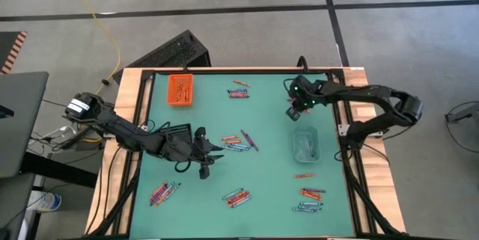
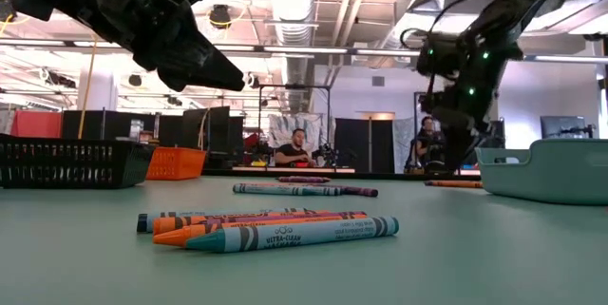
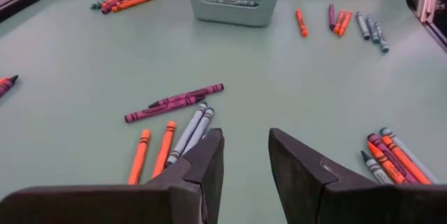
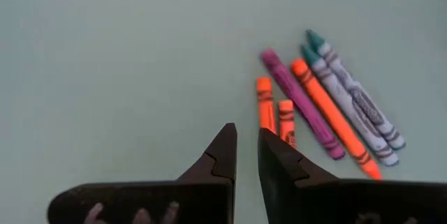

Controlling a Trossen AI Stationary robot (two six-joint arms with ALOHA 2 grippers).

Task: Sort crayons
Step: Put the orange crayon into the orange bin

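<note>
Matte green table (image 1: 269, 143): we list thin paper-wrapped crayons (image 1: 236, 144), orange, purple, teal, scattered around the clear tray (image 1: 305, 142). Left gripper (image 3: 246, 155) apart, empty; right gripper (image 4: 247, 147) nearly together, empty.

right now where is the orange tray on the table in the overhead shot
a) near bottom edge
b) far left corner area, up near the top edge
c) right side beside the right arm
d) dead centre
b: in the high view the orange tray sits at the table's upper left, near the top edge, while the tray by the right gripper is the pale clear tray.
</note>
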